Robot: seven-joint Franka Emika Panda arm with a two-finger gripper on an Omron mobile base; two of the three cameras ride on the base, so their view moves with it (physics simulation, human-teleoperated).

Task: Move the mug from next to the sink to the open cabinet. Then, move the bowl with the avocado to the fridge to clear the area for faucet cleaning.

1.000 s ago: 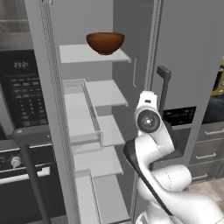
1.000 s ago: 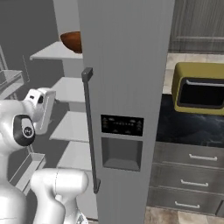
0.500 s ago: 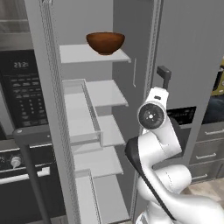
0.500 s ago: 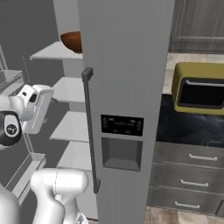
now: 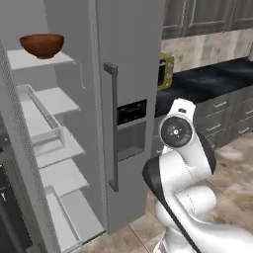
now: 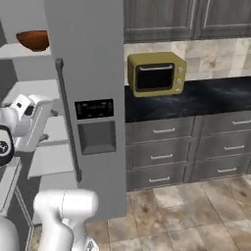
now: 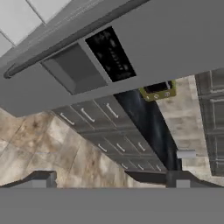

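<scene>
The reddish-brown bowl rests on the top white shelf of the open grey fridge. The avocado is hidden, as the bowl's rim blocks its inside. My gripper is open with nothing between its fingertips. It is well below and to the right of the bowl and faces the fridge's shut door with its dark dispenser panel. My hand hangs in front of the shut door. The mug, sink, open cabinet and faucet are out of view.
A long vertical handle runs down the shut fridge door. To its right, a yellow microwave stands on a black counter above grey drawers. Tiled floor lies open to the right.
The whole picture has slid left in both base views, so the base has moved, bringing the counter and microwave into sight. The bowl stays on its shelf. The gripper stays open.
</scene>
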